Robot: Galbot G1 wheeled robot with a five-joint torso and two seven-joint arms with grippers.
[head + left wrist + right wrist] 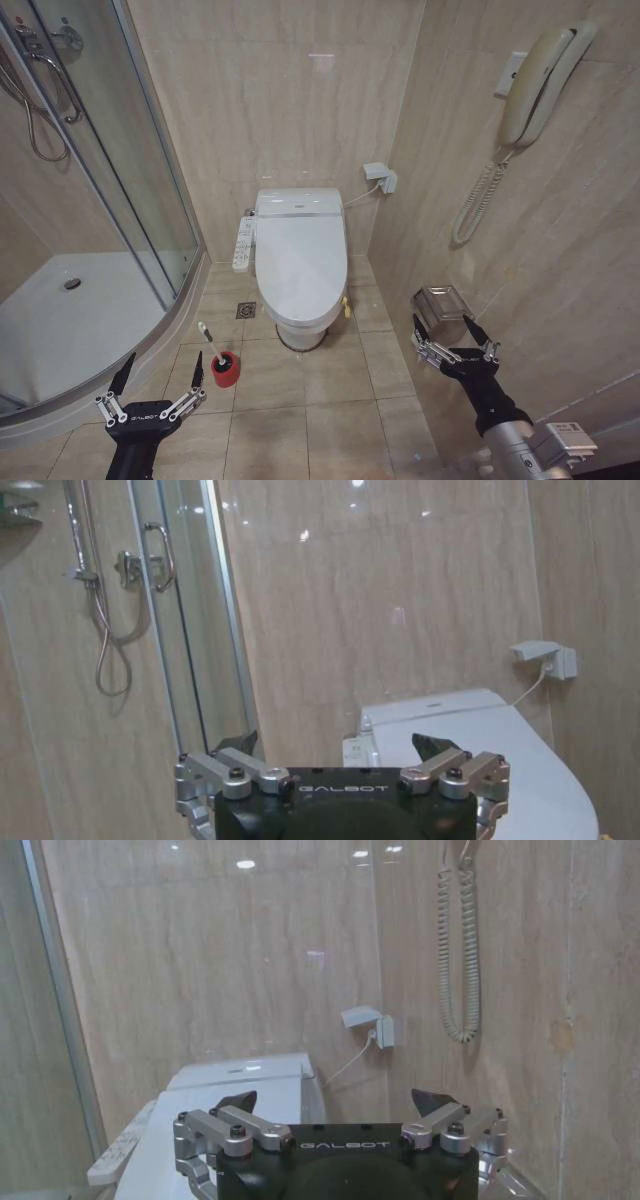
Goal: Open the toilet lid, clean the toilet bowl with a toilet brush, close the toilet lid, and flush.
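Note:
The toilet lid (299, 258) is a glossy white oval lying flat and closed over the toilet bowl (301, 330) against the back wall; the bowl's inside is hidden under it. The lid (500, 757) also shows in the left wrist view and, in the right wrist view, the lid (235, 1095). The toilet brush (207, 340) stands with its thin white handle leaning out of a small red holder (226, 369) on the floor left of the bowl. My left gripper (160, 372) hangs open just left of the holder, nothing in it. My right gripper (448, 328) is open and empty near the right wall.
A curved glass shower enclosure (120, 200) with a white tray (70, 320) fills the left. A wall phone (540, 85) with a coiled cord and a metal paper holder (442, 302) hang on the right wall. A control panel (243, 243) sits beside the toilet. A floor drain (246, 310) lies in the tiles.

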